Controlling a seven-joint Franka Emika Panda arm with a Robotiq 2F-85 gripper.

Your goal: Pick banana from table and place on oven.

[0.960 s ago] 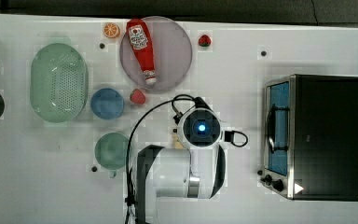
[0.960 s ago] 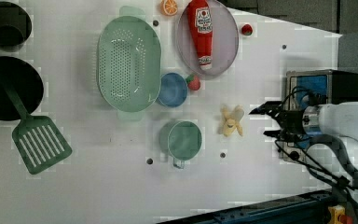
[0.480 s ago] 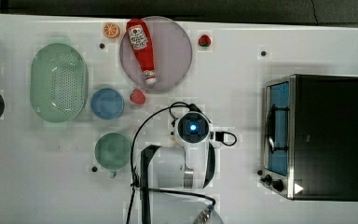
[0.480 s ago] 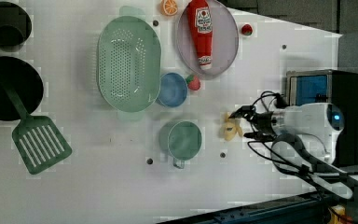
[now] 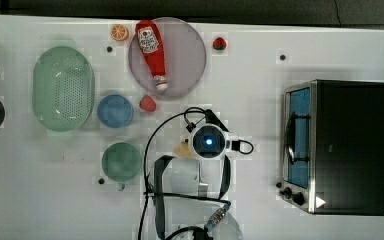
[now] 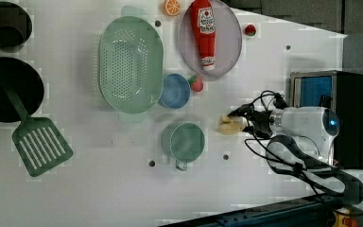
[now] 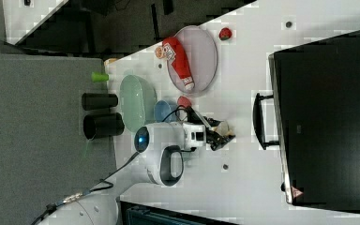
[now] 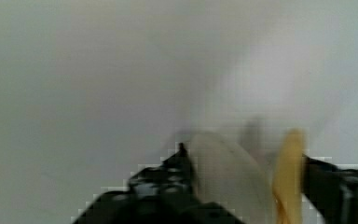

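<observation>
The end effector [image 8: 242,186] is down at the counter [image 5: 280,210] with the banana [image 8: 233,182] right between its fingers; in the wrist view a dark finger [image 8: 168,179] sits on each side of the pale fruit, close against it or touching. Whether they are clamped on it or just bracketing it, I cannot tell. The banana lies on the counter mid-scene, just beside the green cup [image 6: 187,142] on the left view's right, and it pokes out past the wrist toward the left view's left. The oven [image 5: 347,145] stands well apart, off to the top view's right, so the carry, I judge, goes that way and up onto its black top. The banana's long axis is hard to read: in the top view the wrist covers most of it, leaving a cream sliver, and the wrist view is blurred.
</observation>
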